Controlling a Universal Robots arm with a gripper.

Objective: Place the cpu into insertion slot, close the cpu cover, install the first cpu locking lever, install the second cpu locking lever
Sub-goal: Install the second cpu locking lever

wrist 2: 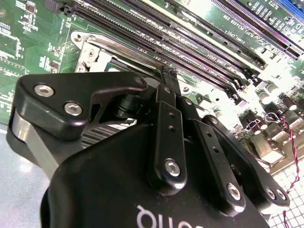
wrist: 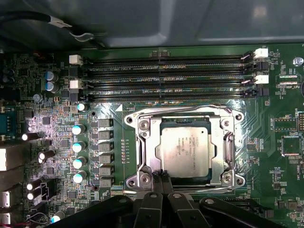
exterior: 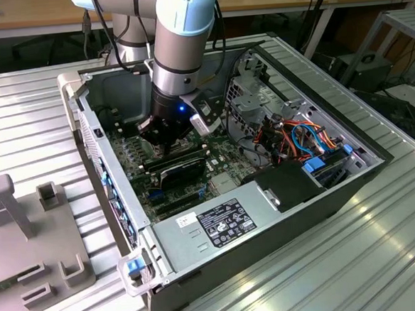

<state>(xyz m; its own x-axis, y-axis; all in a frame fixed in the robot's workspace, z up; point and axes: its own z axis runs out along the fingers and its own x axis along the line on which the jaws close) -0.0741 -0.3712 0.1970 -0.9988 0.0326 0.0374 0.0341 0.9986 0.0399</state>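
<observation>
Hovering my black gripper [wrist: 164, 178], fingers pressed together, at the silver windowed cpu cover [wrist: 145, 147], lower centre of frame; grey square cpu [wrist: 185, 149] sits seated. Risk: tips slipping, scraping the green motherboard [wrist: 266, 156].

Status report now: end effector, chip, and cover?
End effector shut, tips at socket edge. Chip seated in socket. Cover down over chip. Nothing blocking.

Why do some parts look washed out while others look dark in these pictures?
In the second wrist view, bright glare whitens the circuit board at one corner, while the close-up gripper looks dark. In the first wrist view, the chip is evenly lit with soft shine. In the exterior view, the computer case shadows its inside.
</observation>
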